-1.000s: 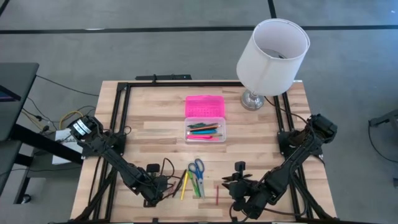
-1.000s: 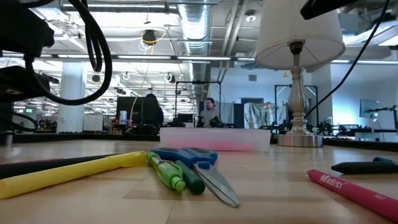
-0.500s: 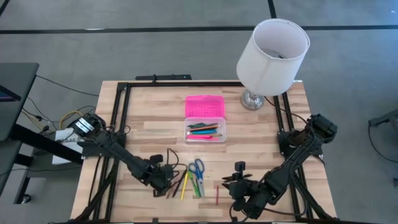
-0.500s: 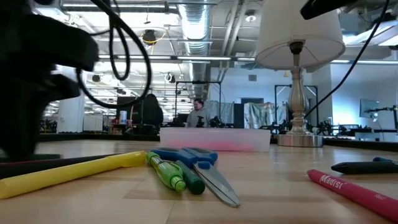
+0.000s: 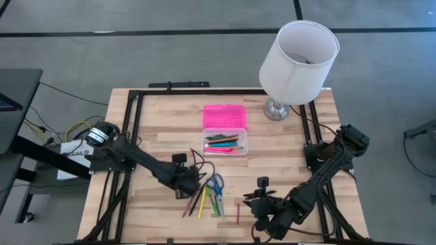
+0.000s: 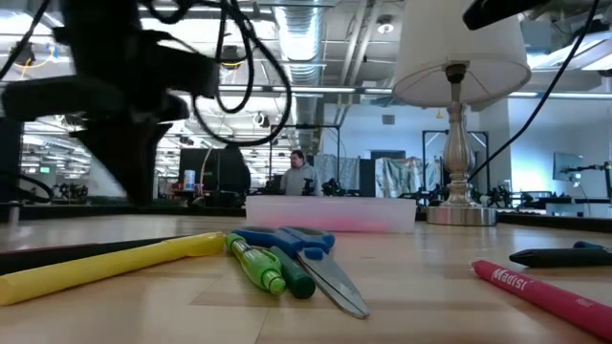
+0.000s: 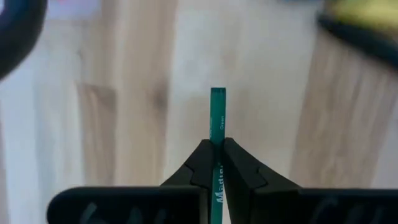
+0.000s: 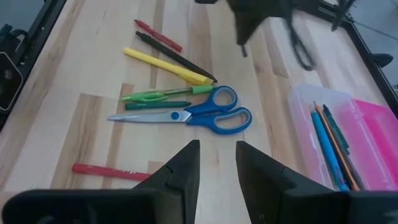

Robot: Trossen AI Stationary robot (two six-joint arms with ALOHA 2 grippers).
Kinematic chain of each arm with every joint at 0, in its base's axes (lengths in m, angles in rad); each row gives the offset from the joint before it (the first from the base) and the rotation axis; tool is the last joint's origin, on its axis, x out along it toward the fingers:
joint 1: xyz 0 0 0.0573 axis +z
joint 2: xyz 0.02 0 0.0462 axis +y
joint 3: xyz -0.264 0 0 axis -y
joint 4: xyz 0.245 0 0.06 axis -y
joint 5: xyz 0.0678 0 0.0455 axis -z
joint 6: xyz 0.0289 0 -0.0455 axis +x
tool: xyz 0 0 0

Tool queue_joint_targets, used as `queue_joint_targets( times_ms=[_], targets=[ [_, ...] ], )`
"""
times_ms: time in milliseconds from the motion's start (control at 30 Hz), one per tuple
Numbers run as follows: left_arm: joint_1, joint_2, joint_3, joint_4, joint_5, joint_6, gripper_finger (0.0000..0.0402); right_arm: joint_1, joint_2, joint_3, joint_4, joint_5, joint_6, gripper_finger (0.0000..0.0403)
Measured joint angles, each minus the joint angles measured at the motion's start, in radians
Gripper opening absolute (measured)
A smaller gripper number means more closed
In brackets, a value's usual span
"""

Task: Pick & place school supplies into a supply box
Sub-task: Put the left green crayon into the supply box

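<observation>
My left gripper hovers over the table between the loose supplies and the supply box, shut on a green pencil. The supply box's clear base holds several pencils, and its pink lid lies open on the far side. On the table lie blue-handled scissors, a yellow pen, green pens, a dark pencil and red pencils. My right gripper is open above the near edge, touching nothing. My left gripper pinches the green pencil between its two fingertips, which point down from above. The pencil runs along the fingers and sticks out past them; its free end is lifted clear of the wood.
A lamp with a white shade stands at the far right corner, close to the box. A black frame rail runs along the table's sides. Bare wood lies left of the box and at the near right.
My left gripper has risen from the near left of the pile and travelled toward the far edge and the right, toward the box, carrying the green pencil. The other supplies have stayed in place.
</observation>
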Motion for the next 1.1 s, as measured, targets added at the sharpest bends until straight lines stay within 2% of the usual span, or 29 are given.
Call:
queue_joint_targets(
  times_ms=[200, 400, 500, 600, 800, 967, 1100],
  targets=[
    [0.082, 0.0, 0.088, -0.019, -0.049, 0.134, 0.0006, 0.0, 0.0, 0.0, 0.0, -0.022, 0.0, 0.0098],
    [0.188, -0.002, 0.165, 0.024, -0.116, 0.328, 0.0006, 0.0, 0.0, 0.0, 0.0, -0.022, 0.0, 0.0098],
    [0.249, -0.003, 0.175, 0.106, -0.107, 0.432, 0.0006, 0.0, 0.0, 0.0, 0.0, -0.022, 0.0, 0.0098],
    [0.311, -0.003, 0.175, 0.205, -0.052, 0.503, 0.0006, 0.0, 0.0, 0.0, 0.0, -0.022, 0.0, 0.0098],
    [0.415, 0.005, 0.176, 0.357, 0.048, 0.544, 0.0006, 0.0, 0.0, 0.0, 0.0, -0.023, 0.0, 0.0098],
    [0.478, 0.005, 0.176, 0.383, 0.077, 0.479, 0.0008, 0.0, 0.0, 0.0, 0.0, -0.023, 0.0, 0.0098],
    [0.5, 0.005, 0.176, 0.383, 0.092, 0.485, 0.0011, 0.0, 0.0, 0.0, 0.0, -0.023, 0.0, 0.0098]
  ],
)
